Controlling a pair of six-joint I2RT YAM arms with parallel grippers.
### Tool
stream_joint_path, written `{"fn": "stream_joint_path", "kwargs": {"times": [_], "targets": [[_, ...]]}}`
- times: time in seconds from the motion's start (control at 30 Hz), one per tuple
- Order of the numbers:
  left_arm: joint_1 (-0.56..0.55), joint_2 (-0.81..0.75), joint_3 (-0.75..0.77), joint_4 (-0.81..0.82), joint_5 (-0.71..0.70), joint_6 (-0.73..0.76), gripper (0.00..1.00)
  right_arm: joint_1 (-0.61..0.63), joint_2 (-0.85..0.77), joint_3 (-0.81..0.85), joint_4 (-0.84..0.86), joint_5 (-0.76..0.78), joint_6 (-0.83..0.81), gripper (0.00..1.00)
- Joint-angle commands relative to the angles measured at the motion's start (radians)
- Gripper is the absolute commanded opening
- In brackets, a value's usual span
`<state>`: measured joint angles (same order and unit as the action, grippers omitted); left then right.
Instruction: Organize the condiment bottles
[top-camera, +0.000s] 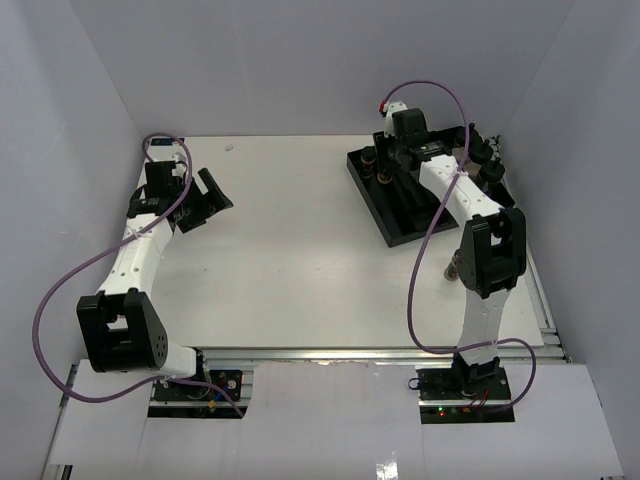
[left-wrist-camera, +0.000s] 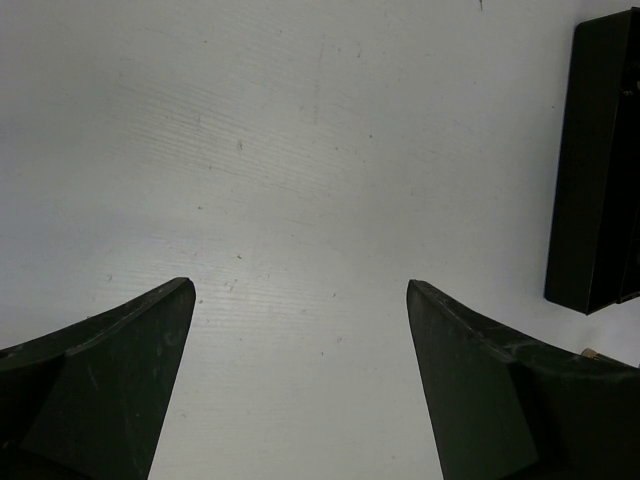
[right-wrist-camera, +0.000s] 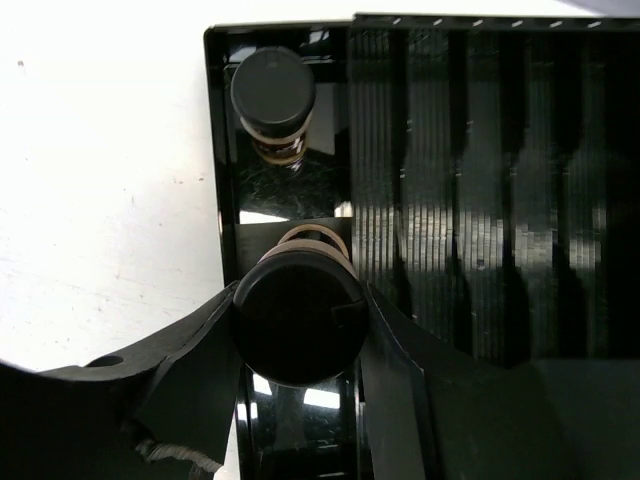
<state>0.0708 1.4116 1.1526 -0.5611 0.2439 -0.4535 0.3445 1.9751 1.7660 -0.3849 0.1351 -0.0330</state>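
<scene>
My right gripper (right-wrist-camera: 300, 330) is shut on a condiment bottle (right-wrist-camera: 298, 317) with a black cap, holding it upright over the left end slot of the black slotted tray (right-wrist-camera: 500, 200). A second bottle (right-wrist-camera: 272, 95) stands in that same slot just beyond it. In the top view the right gripper (top-camera: 385, 165) is at the tray's left end. More bottles (top-camera: 491, 172) stand at the tray's right end, partly hidden by my arm. One bottle (top-camera: 452, 268) stands on the table by the right arm's elbow. My left gripper (top-camera: 205, 195) is open and empty over bare table at the far left.
The tray (top-camera: 405, 215) lies at the far right of the white table, close to the right wall. Its near edge (left-wrist-camera: 598, 170) shows at the right of the left wrist view. Purple cables loop off both arms.
</scene>
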Motion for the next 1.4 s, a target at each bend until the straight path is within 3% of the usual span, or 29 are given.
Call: {"fn": "stream_joint_path", "kwargs": {"times": [0.0, 0.57, 0.83, 0.87, 0.93, 1.07, 1.37], "targets": [[0.006, 0.007, -0.010, 0.048, 0.032, -0.016, 0.98, 0.000, 0.014, 0.026, 0.095, -0.056, 0.001, 0.08], [0.006, 0.058, -0.023, 0.086, 0.049, -0.012, 0.98, -0.006, 0.089, -0.105, 0.239, -0.059, 0.025, 0.10], [0.006, 0.053, -0.035, 0.093, 0.050, -0.011, 0.98, -0.004, 0.101, -0.150, 0.267, -0.056, 0.025, 0.30], [0.006, 0.052, -0.034, 0.092, 0.049, -0.010, 0.98, -0.004, 0.100, -0.154, 0.270, -0.054, 0.025, 0.34], [0.006, 0.051, -0.030, 0.087, 0.049, -0.008, 0.98, -0.004, 0.098, -0.161, 0.273, -0.052, 0.025, 0.52], [0.006, 0.047, -0.031, 0.086, 0.052, -0.010, 0.98, -0.006, 0.088, -0.163, 0.265, -0.052, 0.025, 0.69], [0.005, 0.010, -0.008, 0.054, 0.080, -0.006, 0.98, -0.004, -0.006, -0.103, 0.161, -0.017, 0.025, 0.81]]}}
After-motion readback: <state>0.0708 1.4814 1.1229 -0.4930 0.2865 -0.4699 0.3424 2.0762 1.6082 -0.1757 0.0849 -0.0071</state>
